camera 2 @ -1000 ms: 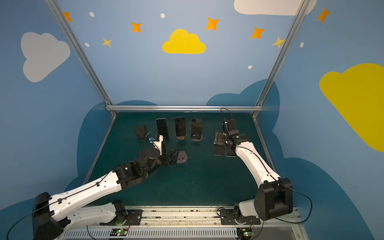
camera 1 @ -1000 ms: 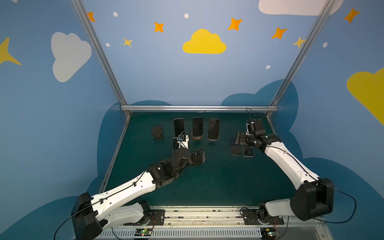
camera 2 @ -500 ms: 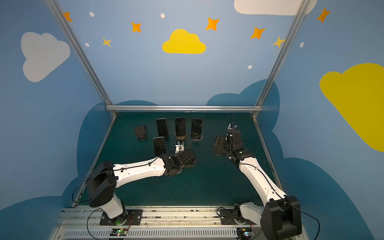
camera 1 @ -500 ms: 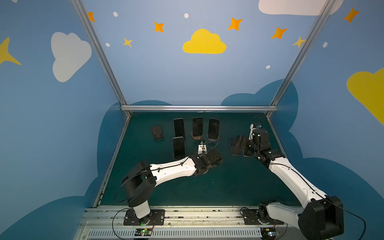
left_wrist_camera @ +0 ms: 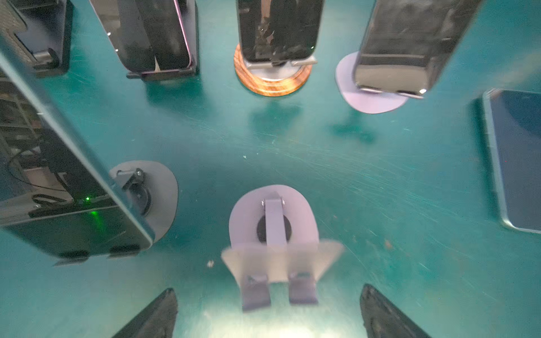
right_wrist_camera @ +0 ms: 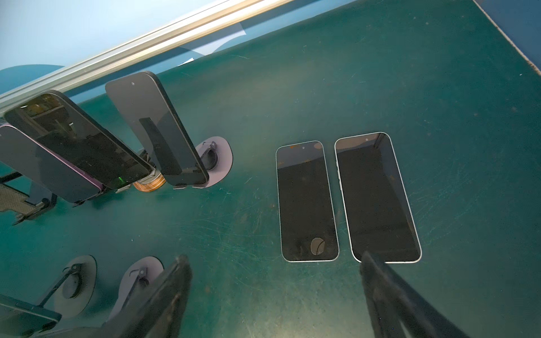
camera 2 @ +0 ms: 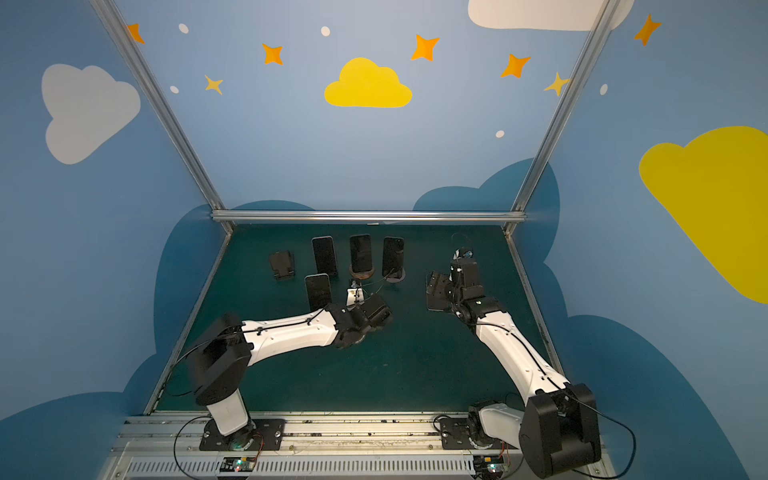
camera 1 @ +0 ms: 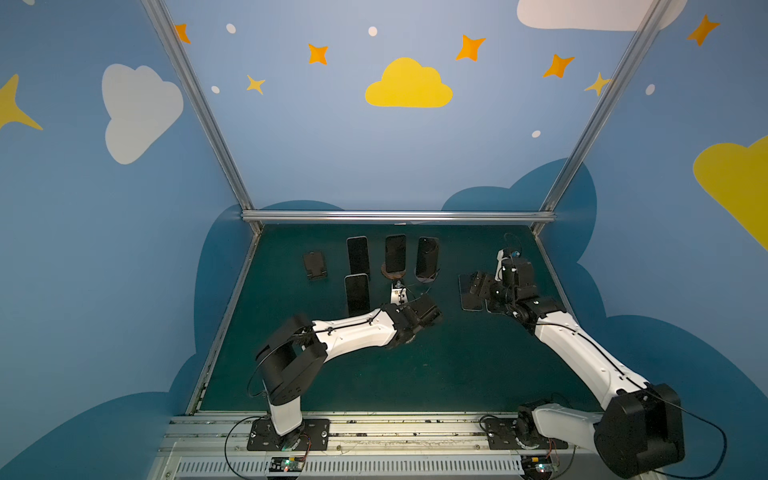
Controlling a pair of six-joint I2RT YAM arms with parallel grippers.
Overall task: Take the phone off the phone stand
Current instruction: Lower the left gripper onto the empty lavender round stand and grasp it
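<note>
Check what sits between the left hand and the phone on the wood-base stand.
Left wrist view: an empty grey stand just ahead of the left hand, then bare green mat up to that phone.

my left fingers (left_wrist_camera: 159, 316) cut off by the wrist view's edge, empty stand (left_wrist_camera: 273, 245) ahead blurred, back-row phones (left_wrist_camera: 278, 29) cropped by the frame, my right fingers (right_wrist_camera: 389, 301) blurred and cropped, flat phones (camera 1: 471, 304) partly hidden behind my right gripper (camera 1: 477, 286) in both top views
</note>
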